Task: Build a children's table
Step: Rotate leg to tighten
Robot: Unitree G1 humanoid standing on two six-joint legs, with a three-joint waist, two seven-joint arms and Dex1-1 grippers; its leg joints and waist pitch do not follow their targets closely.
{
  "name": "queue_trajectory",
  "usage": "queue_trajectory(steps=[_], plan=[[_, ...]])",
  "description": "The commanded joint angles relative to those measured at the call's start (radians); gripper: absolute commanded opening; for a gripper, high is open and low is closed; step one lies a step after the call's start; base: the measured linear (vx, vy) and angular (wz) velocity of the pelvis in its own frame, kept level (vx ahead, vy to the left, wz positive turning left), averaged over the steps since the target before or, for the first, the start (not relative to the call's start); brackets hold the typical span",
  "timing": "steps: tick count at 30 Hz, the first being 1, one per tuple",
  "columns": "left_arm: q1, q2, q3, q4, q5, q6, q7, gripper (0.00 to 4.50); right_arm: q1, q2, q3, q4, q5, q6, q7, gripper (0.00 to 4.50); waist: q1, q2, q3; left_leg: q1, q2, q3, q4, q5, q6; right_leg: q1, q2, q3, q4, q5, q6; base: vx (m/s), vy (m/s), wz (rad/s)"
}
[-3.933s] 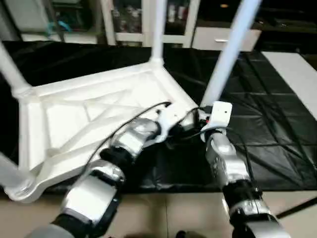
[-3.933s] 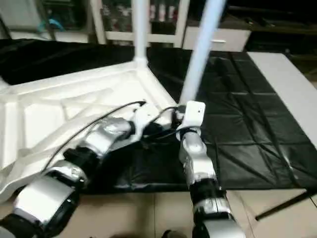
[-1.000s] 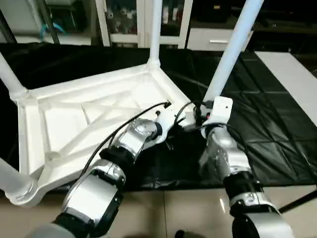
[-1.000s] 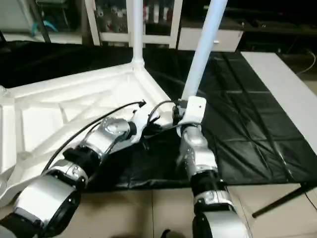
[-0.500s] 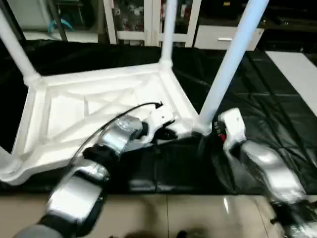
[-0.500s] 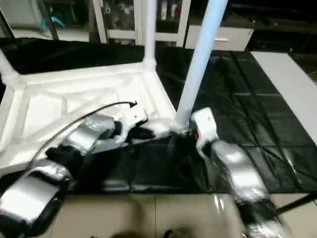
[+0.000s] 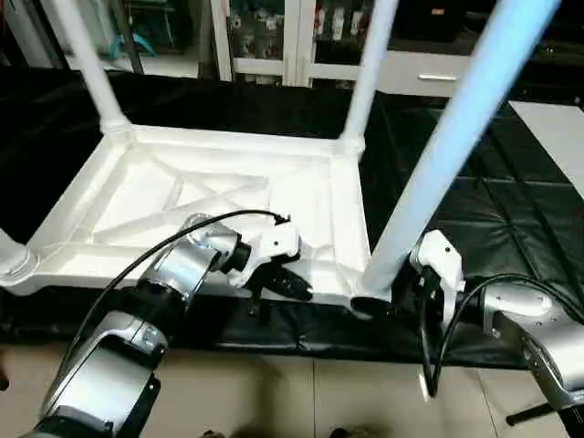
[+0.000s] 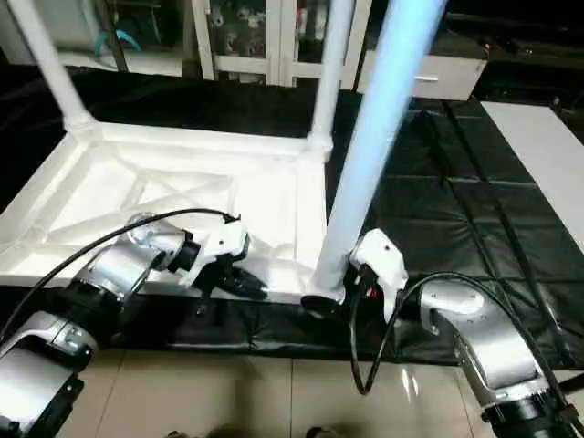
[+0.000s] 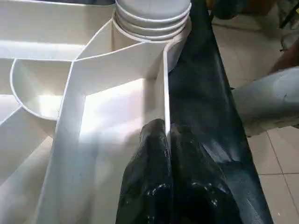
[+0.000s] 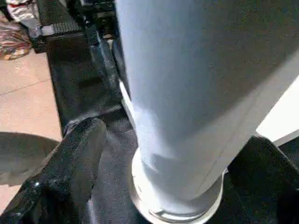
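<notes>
- Pinching: left hand [image 7: 290,284], its two black fingers [image 9: 154,186] pressed together on the thin raised rim [image 9: 166,93] of the table top, one finger on each face of the rim wall, near the corner socket [image 9: 152,21].
- Right hand [image 10: 173,172]: spread wide, one black finger [image 10: 74,163] on each side of the base of the near leg [image 7: 447,146]; neither finger clearly touches the tube, and nothing is clamped.
- Children's table top [image 7: 210,205]: white plastic, rectangular, lying upside down on a black sheet [image 7: 484,219] that covers the low desk; X-shaped ribs face upward inside the raised rim.
- Legs: near right leg stands upright in its round corner socket, tilting slightly away from the top, just beside the right hand; far right leg [image 7: 365,73] and far left leg [image 7: 87,64] stand upright in their sockets; the near left corner [image 7: 14,260] carries another leg base at the picture edge.
- Surroundings: pale tiled floor [image 7: 274,401] in front of the desk; cabinets [image 7: 274,27] behind.
</notes>
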Motion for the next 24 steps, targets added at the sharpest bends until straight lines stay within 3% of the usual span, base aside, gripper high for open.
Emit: queue_trajectory(steps=[1,16,17,24], plan=[[0.037,0.006,-0.077,0.007,0.036,0.023,-0.043,0.0,0.012,-0.016,0.014,-0.018,-0.001,0.017,0.02,4.03,-0.003,-0.006,-0.058,0.01,0.021,-0.001,-0.066,-0.184,0.086,0.058,-0.031,0.025,-0.041,-0.181,-0.255,0.0,0.0,0.0],[0.043,0.012,-0.074,-0.02,0.039,0.048,-0.036,0.0,0.027,-0.039,0.036,0.015,-0.052,-0.005,0.042,2.85,0.002,-0.007,-0.061,0.01,0.018,0.0,-0.06,-0.15,0.096,0.06,-0.029,0.024,-0.036,-0.163,-0.253,0.0,0.0,0.0],[0.044,0.013,-0.075,-0.022,0.039,0.049,-0.036,0.0,0.029,-0.04,0.037,0.015,-0.054,-0.005,0.044,2.85,0.003,-0.003,-0.06,0.01,0.018,-0.001,-0.061,-0.148,0.098,0.06,-0.029,0.024,-0.036,-0.159,-0.256,0.0,0.0,0.0],[0.047,0.016,-0.079,-0.03,0.035,0.059,-0.037,0.0,0.038,-0.047,0.042,0.014,-0.062,-0.008,0.06,2.36,0.005,-0.005,-0.059,0.011,0.019,-0.001,-0.061,-0.176,0.091,0.059,-0.029,0.024,-0.039,-0.191,-0.253,0.0,0.0,0.0]])
